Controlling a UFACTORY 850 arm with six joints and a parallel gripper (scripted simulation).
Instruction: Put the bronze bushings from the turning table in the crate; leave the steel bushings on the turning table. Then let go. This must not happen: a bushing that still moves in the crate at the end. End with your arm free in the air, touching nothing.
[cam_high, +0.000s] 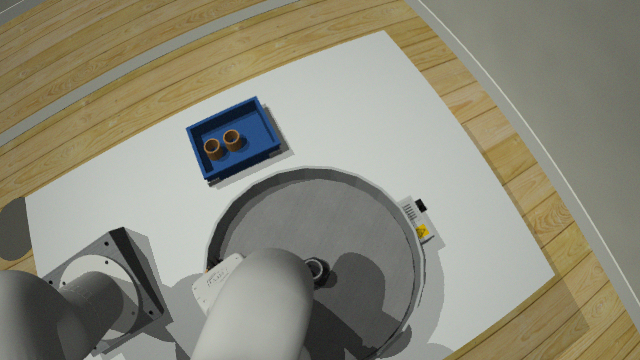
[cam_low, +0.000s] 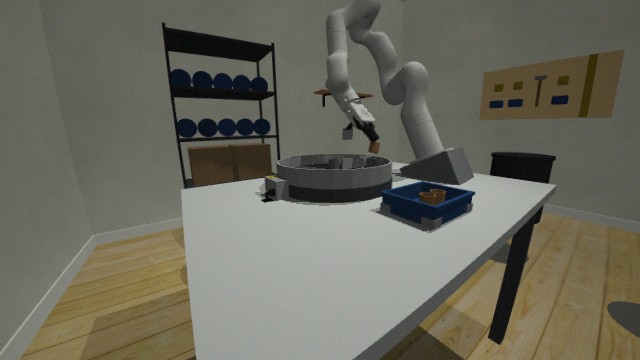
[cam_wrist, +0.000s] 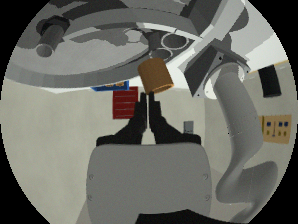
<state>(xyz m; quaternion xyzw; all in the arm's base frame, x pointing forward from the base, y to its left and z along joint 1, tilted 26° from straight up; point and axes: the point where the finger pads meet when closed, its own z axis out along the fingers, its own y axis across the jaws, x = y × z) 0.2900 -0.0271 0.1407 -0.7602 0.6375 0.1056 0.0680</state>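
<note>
Grey-walled room with a wood plank floor (cam_low: 125, 310), a black shelf rack (cam_low: 220, 100) of blue rolls against the back wall, cardboard boxes (cam_low: 230, 162) under it, a tool board (cam_low: 550, 85) on the right wall and a black bin (cam_low: 522, 165) beside the white bench (cam_low: 300, 260).

On the bench, just beside the turning table (cam_high: 350, 225): blue crate (cam_high: 197, 152) with two bronze bushings inside, upright and side by side, one (cam_high: 213, 148) nearer the crate's left wall, the other (cam_high: 232, 139) just beside it.

Inside the turning table's raised rim: the fixed centre hub, half hidden under the arm in the top view; steel bushings (cam_wrist: 169, 43) grouped together in the wrist view.

End effector (cam_low: 371, 137) raised above the turning table's near side, fingers nearly together and clamped on the wall of a third bronze bushing (cam_low: 374, 146), carried in the air, clear of the rim and short of the crate.
</note>
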